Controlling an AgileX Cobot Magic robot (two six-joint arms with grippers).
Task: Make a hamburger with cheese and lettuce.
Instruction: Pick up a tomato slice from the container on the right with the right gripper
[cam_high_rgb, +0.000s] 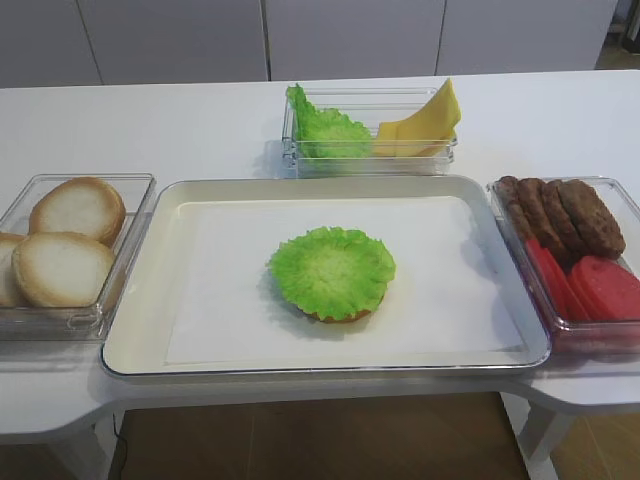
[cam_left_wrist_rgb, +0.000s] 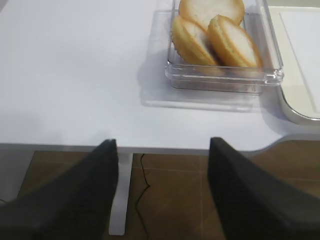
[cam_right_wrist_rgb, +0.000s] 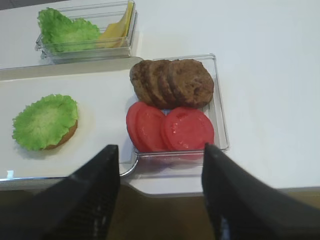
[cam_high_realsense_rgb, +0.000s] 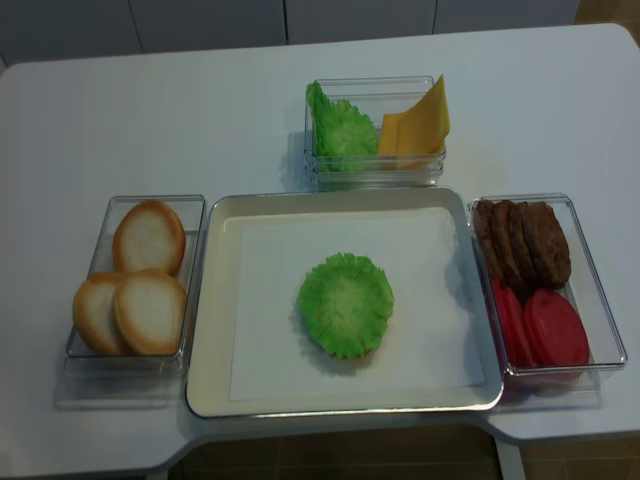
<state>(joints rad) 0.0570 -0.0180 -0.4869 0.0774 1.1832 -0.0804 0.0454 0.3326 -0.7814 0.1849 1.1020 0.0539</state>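
Bright green and frilly, the lettuce (cam_high_rgb: 331, 270) lies flat on a golden-brown bun base, and together they make the hamburger (cam_high_realsense_rgb: 345, 305) so far, sitting near the middle of the metal tray (cam_high_rgb: 135, 300) on its white paper liner. From our right gripper (cam_right_wrist_rgb: 157, 192), whose two dark, matte fingers stand wide apart with nothing between them, the stack lies ahead and off to the left. Straight ahead of those jaws, just past their tips, we see a clear plastic box (cam_right_wrist_rgb: 220, 120) with a row of rough brown patties (cam_right_wrist_rgb: 172, 82) at its far end and smooth, glossy red tomato slices (cam_right_wrist_rgb: 170, 129) overlapping at the near end. Farther ahead and left, another clear box (cam_right_wrist_rgb: 85, 50) holds more ruffled leaves beside the cheese (cam_right_wrist_rgb: 120, 27), thin pale-yellow slices with straight edges, leaning upright with a pointed corner rising above the rim.

Our left gripper (cam_left_wrist_rgb: 162, 192) is likewise released, its textured black fingers spread and holding nothing. Ahead of it and slightly right, a third clear box (cam_left_wrist_rgb: 225, 80) holds pale bun halves (cam_left_wrist_rgb: 215, 37) with browned crusts, propped against each other. The tray's rounded corner shows at the far right of those jaws.

Both grippers hang off the near edge of the white table (cam_high_rgb: 150, 120), over the brown floor. Around the stack, the liner lies bare on all sides out to the raised tray rim; the side boxes sit just beside the tray's edges.
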